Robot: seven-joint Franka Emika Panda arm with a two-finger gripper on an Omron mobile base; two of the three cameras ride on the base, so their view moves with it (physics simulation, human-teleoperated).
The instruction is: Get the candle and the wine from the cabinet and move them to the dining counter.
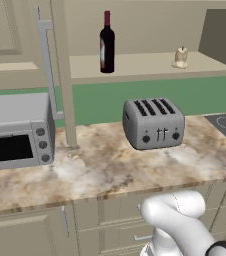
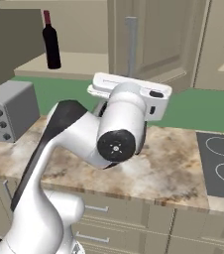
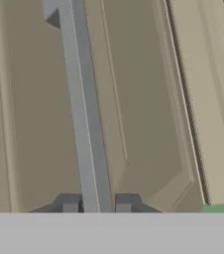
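A: Where is the wine (image 1: pixel 107 43)?

B: It stands upright on the plain beige shelf (image 1: pixel 145 66) of the open cabinet (image 2: pixel 153 39), toward the shelf's left part in the left base view. Dark bottle, red foil neck, pale label on its side. Nothing touches it.

A: And the candle (image 1: pixel 180 58)?

B: There is a small pale object on the same shelf, well to the right of the bottle and near the shelf's front edge. It is too small to make out in detail.

A: What about the gripper (image 3: pixel 96 204)?

B: In the hand view its two dark fingertips (image 3: pixel 70 204) sit on either side of the long silver bar handle (image 3: pixel 83 114) of a cabinet door. The handle runs up between them. The jaws look nearly closed around the bar, but I cannot tell whether the pads actually touch it.

A: Which door is that?

B: The panelled one swung open on the right in the right base view, where the handle shows just above the robot's hand.

A: What lies below the shelf?

B: A green backsplash (image 1: pixel 100 100), then a marbled worktop (image 1: pixel 110 165). A grey four-slot toaster (image 1: pixel 153 123) stands on it, under the gap between bottle and candle. A silver toaster oven (image 1: pixel 17 131) sits at the left, and a dark cooktop (image 2: pixel 222 166) lies at the right end.
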